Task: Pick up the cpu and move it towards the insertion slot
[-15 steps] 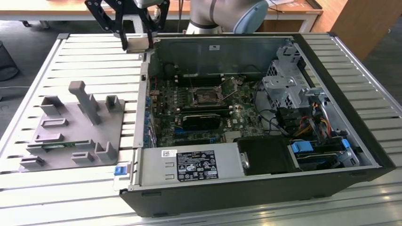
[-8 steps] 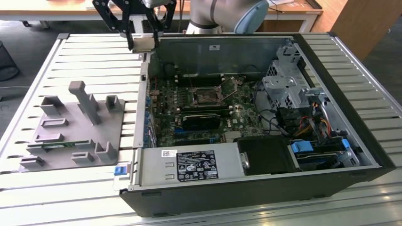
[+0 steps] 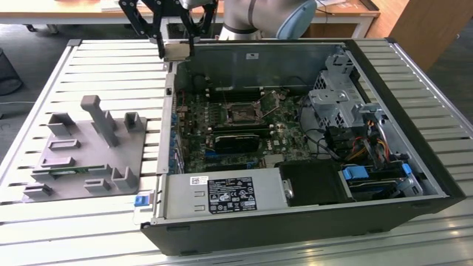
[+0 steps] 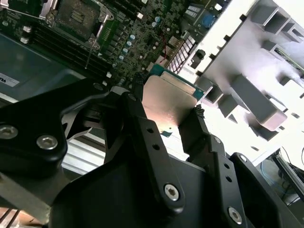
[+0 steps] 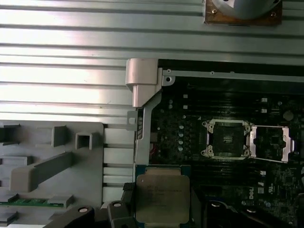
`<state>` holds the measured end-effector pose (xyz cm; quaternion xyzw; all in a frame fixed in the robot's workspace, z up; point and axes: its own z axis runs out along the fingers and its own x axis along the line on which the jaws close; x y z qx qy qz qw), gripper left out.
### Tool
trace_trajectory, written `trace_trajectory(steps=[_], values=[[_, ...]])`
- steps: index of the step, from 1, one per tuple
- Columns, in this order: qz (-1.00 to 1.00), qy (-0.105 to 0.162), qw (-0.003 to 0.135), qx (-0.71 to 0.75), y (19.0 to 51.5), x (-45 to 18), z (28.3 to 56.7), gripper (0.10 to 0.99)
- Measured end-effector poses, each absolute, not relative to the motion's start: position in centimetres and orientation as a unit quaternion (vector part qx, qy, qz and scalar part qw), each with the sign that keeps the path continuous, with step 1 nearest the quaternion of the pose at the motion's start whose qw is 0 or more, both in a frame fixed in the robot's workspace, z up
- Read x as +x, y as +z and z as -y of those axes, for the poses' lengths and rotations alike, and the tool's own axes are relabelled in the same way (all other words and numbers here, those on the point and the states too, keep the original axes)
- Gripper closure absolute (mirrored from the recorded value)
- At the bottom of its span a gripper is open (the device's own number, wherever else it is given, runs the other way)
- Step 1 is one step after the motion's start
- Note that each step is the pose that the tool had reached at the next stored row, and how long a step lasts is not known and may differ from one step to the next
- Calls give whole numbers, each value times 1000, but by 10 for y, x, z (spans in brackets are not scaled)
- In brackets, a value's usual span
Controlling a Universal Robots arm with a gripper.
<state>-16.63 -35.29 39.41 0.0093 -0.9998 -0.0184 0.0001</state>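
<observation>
The gripper (image 3: 176, 49) is clamped on the cpu (image 3: 176, 51) between its fingertips, held apparently above the computer case's (image 3: 414, 166) far corner, well apart from the insertion slot (image 3: 241, 113) on the motherboard.

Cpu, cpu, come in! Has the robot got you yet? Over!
Gripper shut on the cpu, lifted. Held above the case's rear corner, insertion slot not reached. Nothing blocking the slot.

slatted metal table (image 3: 111, 66) | wooden desk (image 3: 59, 8) behind | grey floor (image 3: 458, 77)
</observation>
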Motion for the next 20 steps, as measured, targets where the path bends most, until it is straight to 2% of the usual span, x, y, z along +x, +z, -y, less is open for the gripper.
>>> trace_trajectory(steps=[20], values=[[1000, -18, 0, 10, 394, -135, 344, 541]])
